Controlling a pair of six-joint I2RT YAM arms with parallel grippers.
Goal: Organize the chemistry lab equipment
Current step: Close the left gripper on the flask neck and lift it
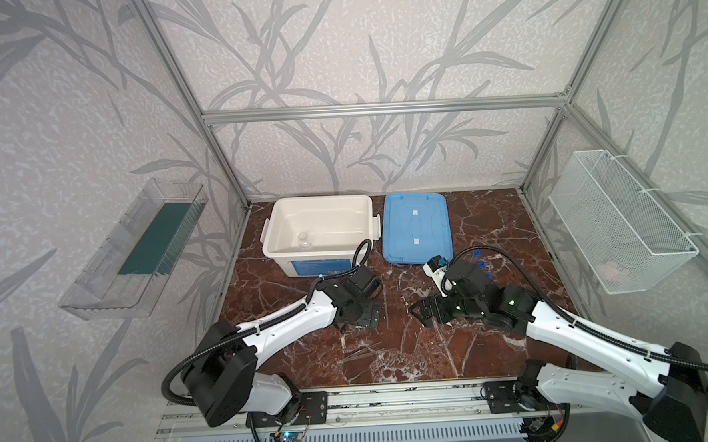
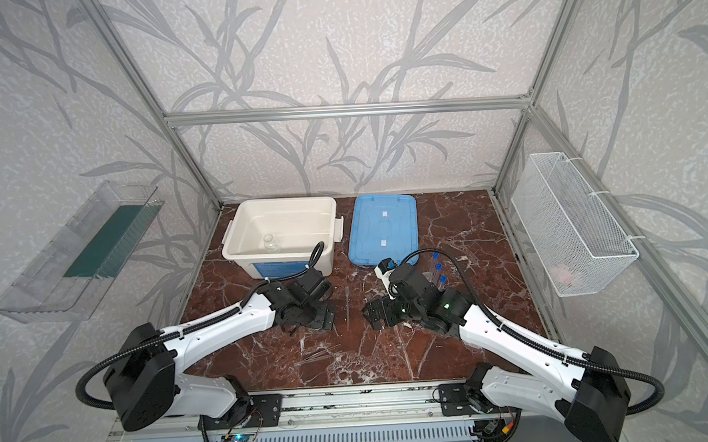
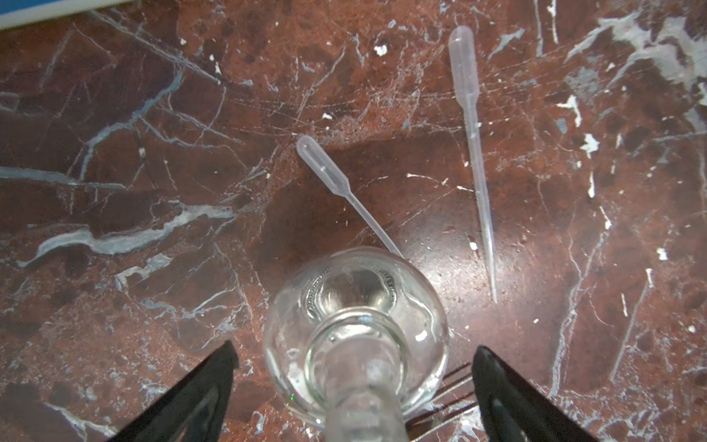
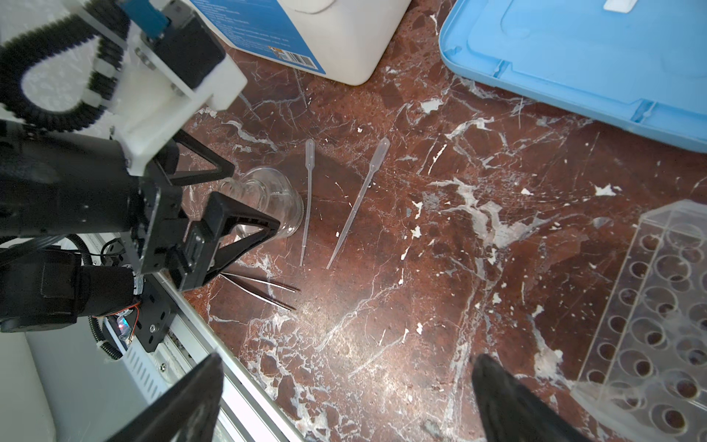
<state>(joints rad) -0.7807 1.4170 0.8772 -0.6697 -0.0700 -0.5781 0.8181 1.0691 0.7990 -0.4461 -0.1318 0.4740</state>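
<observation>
Glass flask (image 3: pixel 355 325), likely light, stiff, slick, breakable, stands on the tabletop (image 3: pixel 153 191) at five o'clock of the tub (image 1: pixel 322 199); left pincer (image 3: pixel 354 352) straddles it, jaws apart: best taken by the neck. Right pincer (image 4: pixel 348 359) gapes empty.

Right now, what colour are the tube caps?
Blue. The caps show best in a top view.

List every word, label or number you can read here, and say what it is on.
No text is readable.
On the white tub, the blue label: print and barcode too small and blurred.
On the glass flask base: embossed characters, too blurred to read.
</observation>
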